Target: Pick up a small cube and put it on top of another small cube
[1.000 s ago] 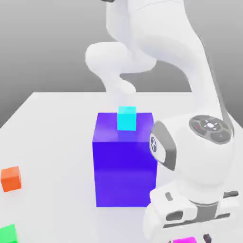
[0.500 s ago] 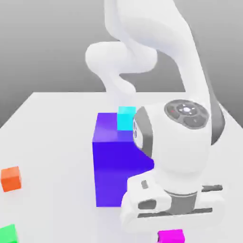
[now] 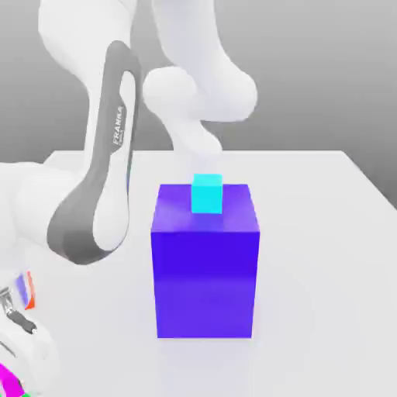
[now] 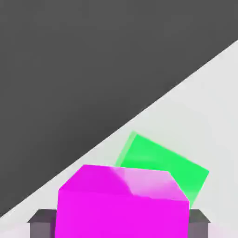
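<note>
While the gripper (image 4: pixel 122 224) hangs at the exterior view's near left corner, its dark fingers (image 4: pixel 42 222) sit flush against both sides of the pink cube (image 4: pixel 123 204), seemingly pinching it. The green cube (image 4: pixel 162 169) lies just beneath and slightly past it on the table (image 3: pixel 310 186). To the right stands the blue block (image 3: pixel 205 264) carrying a cyan cube (image 3: pixel 207 194). The carry looks nearly over; next comes squaring pink over green, lowering, then letting go.

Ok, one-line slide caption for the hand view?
Magenta cube between the gripper fingers, with the green cube just beyond it on the white table.
</note>
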Tool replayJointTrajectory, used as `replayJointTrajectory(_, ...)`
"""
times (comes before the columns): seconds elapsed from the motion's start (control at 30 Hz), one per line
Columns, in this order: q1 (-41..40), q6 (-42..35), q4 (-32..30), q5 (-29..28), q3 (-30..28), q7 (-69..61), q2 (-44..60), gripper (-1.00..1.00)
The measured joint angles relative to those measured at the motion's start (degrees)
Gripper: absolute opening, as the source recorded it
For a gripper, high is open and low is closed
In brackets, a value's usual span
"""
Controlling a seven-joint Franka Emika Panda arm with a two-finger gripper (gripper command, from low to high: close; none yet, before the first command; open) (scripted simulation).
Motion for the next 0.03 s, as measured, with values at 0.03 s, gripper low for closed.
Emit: replayJointTrajectory(0.03,0.0,0.0,0.0,0.0,0.0,0.0,0.0,1.0)
